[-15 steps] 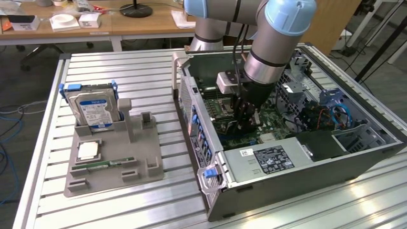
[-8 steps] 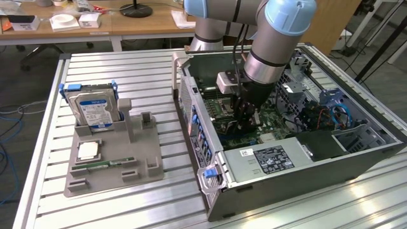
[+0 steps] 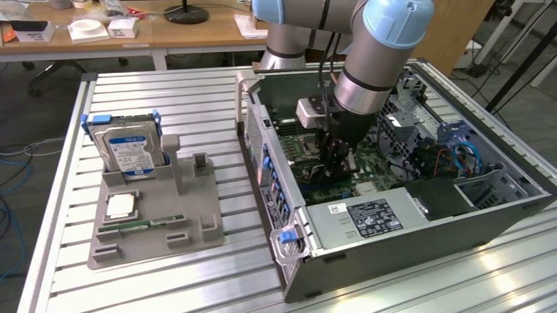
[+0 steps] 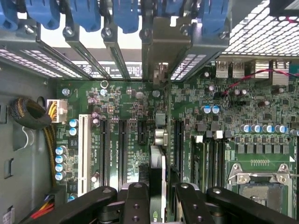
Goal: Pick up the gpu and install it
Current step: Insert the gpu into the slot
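The gpu (image 4: 157,161) shows edge-on in the wrist view as a slim dark card standing over the green motherboard (image 4: 121,102) between two black expansion slots. Its silver bracket (image 4: 163,46) reaches the case's rear slot openings. My gripper (image 4: 159,205) is shut on the card, with one black finger (image 4: 135,203) on each side of it. In the exterior view the gripper (image 3: 335,166) hangs straight down inside the open computer case (image 3: 278,195), low over the board. I cannot tell whether the card's edge is fully down in a slot.
Blue slot clips (image 4: 84,14) line the case's rear wall. A processor socket (image 4: 259,179) and a cable bundle (image 4: 30,114) flank the slots. Beside the case, a grey tray (image 3: 192,215) holds a hard drive (image 3: 130,147), a processor chip (image 3: 120,207) and a memory stick (image 3: 139,226).
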Robot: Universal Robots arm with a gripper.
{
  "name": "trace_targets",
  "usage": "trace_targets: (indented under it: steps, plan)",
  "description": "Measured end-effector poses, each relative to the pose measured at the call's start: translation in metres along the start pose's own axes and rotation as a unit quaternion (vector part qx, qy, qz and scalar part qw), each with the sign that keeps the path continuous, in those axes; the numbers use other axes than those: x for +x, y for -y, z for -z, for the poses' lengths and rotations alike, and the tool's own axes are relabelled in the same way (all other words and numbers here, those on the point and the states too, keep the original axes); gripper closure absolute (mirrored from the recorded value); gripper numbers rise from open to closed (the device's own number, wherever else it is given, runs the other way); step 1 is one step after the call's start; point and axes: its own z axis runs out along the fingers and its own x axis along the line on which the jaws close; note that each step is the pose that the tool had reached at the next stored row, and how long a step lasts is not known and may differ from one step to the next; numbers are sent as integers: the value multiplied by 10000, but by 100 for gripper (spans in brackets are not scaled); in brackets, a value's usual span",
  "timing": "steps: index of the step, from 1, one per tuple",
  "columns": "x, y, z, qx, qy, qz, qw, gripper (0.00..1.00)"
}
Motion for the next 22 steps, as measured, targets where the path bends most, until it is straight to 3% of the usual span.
trace_targets:
  steps: [7,17,22]
  plan:
    - [2,46,16,-7,-8,0,10000,74]
    - [2,28,-2,-5,-7,0,10000,74]
    - [3,27,-31,-5,-21,0,10000,74]
